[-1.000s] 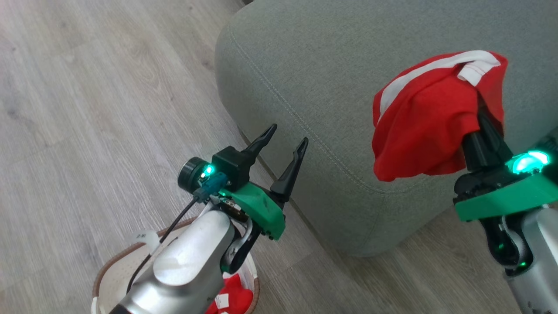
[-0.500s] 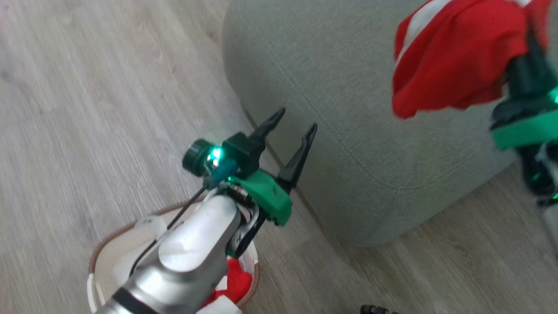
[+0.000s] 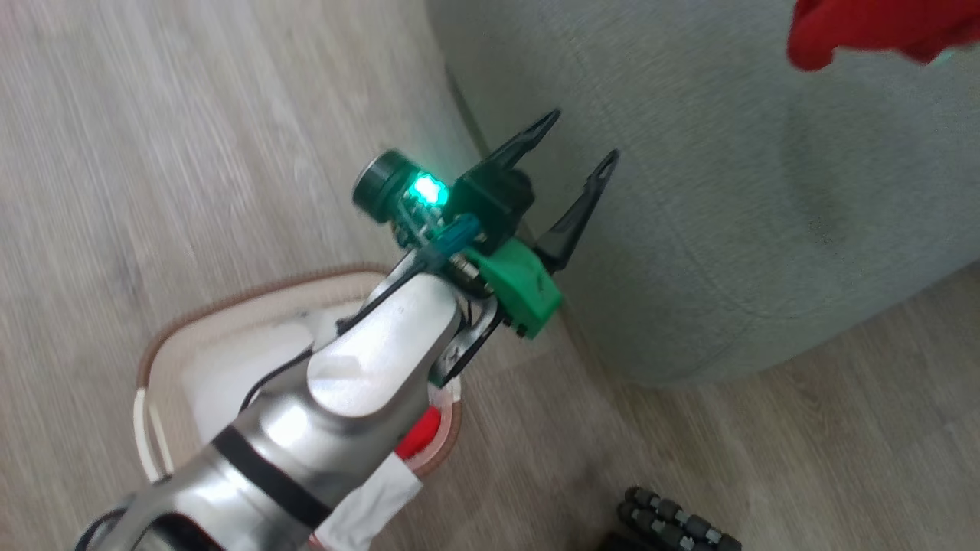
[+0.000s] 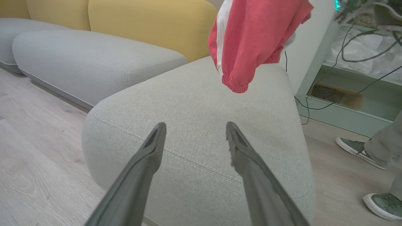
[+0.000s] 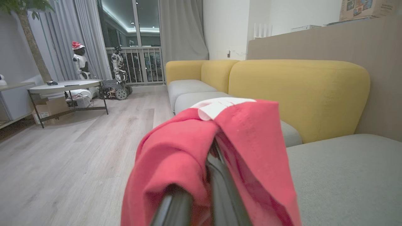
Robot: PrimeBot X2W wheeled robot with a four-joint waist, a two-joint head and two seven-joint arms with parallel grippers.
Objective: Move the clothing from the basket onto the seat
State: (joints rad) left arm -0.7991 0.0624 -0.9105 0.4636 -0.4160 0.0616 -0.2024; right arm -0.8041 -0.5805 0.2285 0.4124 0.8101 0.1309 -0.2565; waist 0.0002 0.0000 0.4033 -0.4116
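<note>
Clothing first: one bright red soft garment with a white stripe (image 4: 248, 40) hangs bunched from the right jaws, which are closed on it. The cloth drapes over both dark fingers (image 5: 220, 182) and hides their tips. Its ribbed hem dangles above the large grey upholstered seat cushion (image 4: 204, 103) without touching it. A scrap of the same red fabric (image 3: 423, 438) lies in the small oval cream plastic basket with the brown rim (image 3: 253, 295). The basket stands on the pale wood floor (image 3: 153, 153) near the seat's rounded corner, largely hidden under the left forearm (image 3: 367, 375). The left jaws stand wide apart and hold nothing, pointing at the stitched front seam (image 4: 188, 157). A person's grey-green shoes (image 4: 358, 147) rest on the floor off to one side. By my reading the step in hand is the carry of the first garment, already over the cushion. The next move calls for lowering it toward the middle of the seat and parting the jaws. Since the cloth wraps the fingers, it may cling and need a drawing-back to slip free. The piece in the basket is yet to be fetched.
</note>
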